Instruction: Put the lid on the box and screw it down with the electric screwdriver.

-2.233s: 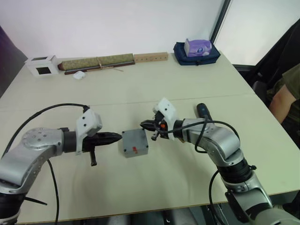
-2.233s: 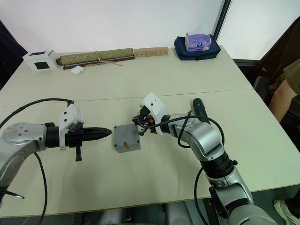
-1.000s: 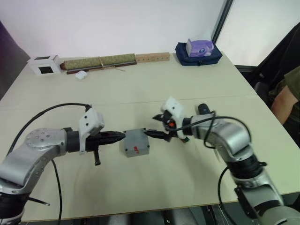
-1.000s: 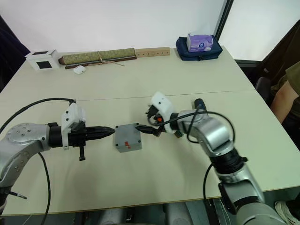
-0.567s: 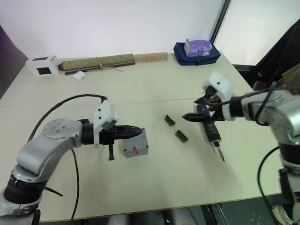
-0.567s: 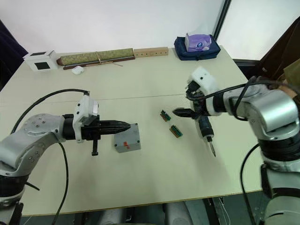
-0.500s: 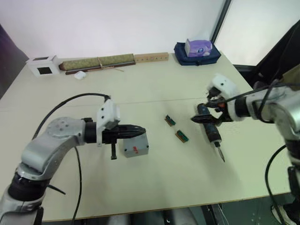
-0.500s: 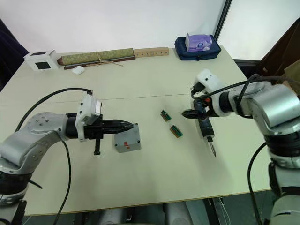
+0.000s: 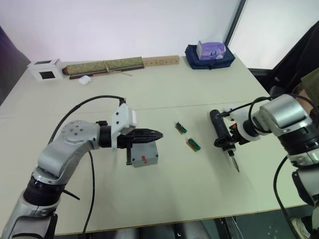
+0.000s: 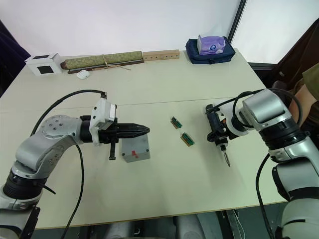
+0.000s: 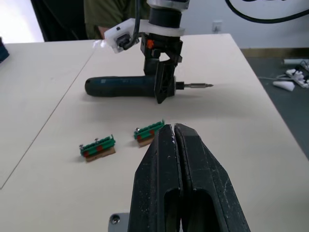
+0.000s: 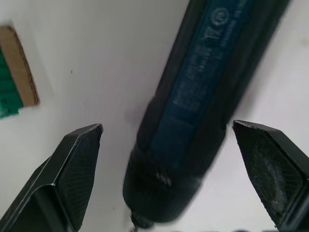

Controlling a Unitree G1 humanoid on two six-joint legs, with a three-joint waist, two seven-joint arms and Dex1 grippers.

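Observation:
The grey box (image 9: 144, 158) stands near the table's middle, a red mark on its front side. Its flat grey top looks like the lid (image 10: 134, 144), lying on it; a corner screw hole (image 11: 115, 220) shows in the left wrist view. My left gripper (image 9: 159, 134) is shut with nothing in it, and reaches over the box's top toward the right. The electric screwdriver (image 9: 222, 133) lies flat on the table to the right, bit toward the front edge. My right gripper (image 12: 167, 126) is open and straddles the screwdriver's front end, one finger on each side.
Two small green circuit boards (image 9: 180, 127) (image 9: 193, 144) lie between box and screwdriver. Along the far edge are a white cube (image 9: 46, 69), a rolled mat (image 9: 102, 66), a wooden block (image 9: 160, 60) and a dark bag (image 9: 209, 52). A person's arm (image 9: 309, 84) is at the right.
My right gripper left the box's right side, swung right and came down astride the screwdriver. My left gripper slid forward over the box's top. The box stayed put.

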